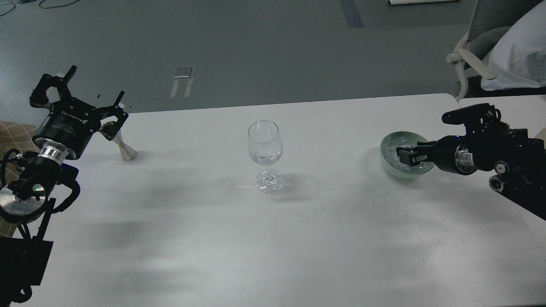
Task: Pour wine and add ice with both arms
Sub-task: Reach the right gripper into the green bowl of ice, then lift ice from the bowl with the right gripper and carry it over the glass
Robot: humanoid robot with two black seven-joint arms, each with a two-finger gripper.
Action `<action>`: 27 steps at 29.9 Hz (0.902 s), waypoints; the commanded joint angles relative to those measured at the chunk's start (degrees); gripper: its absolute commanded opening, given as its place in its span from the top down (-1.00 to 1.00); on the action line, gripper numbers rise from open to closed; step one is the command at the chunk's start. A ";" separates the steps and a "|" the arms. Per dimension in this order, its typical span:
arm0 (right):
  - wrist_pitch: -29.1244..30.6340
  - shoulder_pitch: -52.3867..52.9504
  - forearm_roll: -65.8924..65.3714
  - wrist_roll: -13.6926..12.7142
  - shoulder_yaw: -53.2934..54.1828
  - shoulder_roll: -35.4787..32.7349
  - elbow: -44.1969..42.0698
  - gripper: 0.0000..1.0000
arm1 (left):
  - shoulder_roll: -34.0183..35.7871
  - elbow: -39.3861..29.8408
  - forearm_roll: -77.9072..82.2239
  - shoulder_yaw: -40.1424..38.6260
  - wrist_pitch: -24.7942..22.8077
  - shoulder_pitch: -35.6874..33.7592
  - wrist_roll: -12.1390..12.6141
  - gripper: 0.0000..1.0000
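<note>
A clear wine glass point(265, 143) stands at the table's middle with a little clear wine point(265, 159) in the bottom of its bowl. A pale green bowl point(402, 133) at the right holds a heap of clear ice cubes point(390, 153). My right gripper point(404, 156) reaches from the right into the bowl, down among the ice. Its dark fingers cannot be told apart. My left gripper point(96, 81) is open at the far left, its prongs spread wide. A small metal jigger point(123, 148) stands just below its right prong, leaning in the view.
The white table point(273, 238) ends behind the glass, with grey floor beyond. A white chair point(477, 47) with a white cloth on it stands at the back right. My left arm's cables and body fill the left edge.
</note>
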 commanded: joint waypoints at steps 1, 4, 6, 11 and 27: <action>0.00 0.02 -0.55 -0.42 -0.06 0.53 -0.66 -0.12 | 0.03 0.10 -0.02 -0.09 -0.10 0.24 0.00 -0.96; 0.17 0.02 -1.95 -0.50 -0.06 0.62 -0.84 0.00 | -0.06 0.10 -0.02 -0.09 -0.10 0.33 0.00 -0.96; 0.17 0.02 -1.96 -0.50 -0.06 0.71 -0.84 0.03 | -0.06 0.19 -0.02 -0.09 -0.10 0.33 0.00 -0.96; 0.35 0.11 -2.04 -0.85 -0.06 1.06 -0.84 0.47 | -0.06 0.54 -0.02 -0.09 -0.19 0.33 0.00 -0.96; 0.53 0.99 -1.69 -1.47 0.03 -0.17 2.23 0.77 | 0.12 0.63 -0.02 -0.09 -0.19 0.24 0.00 -0.96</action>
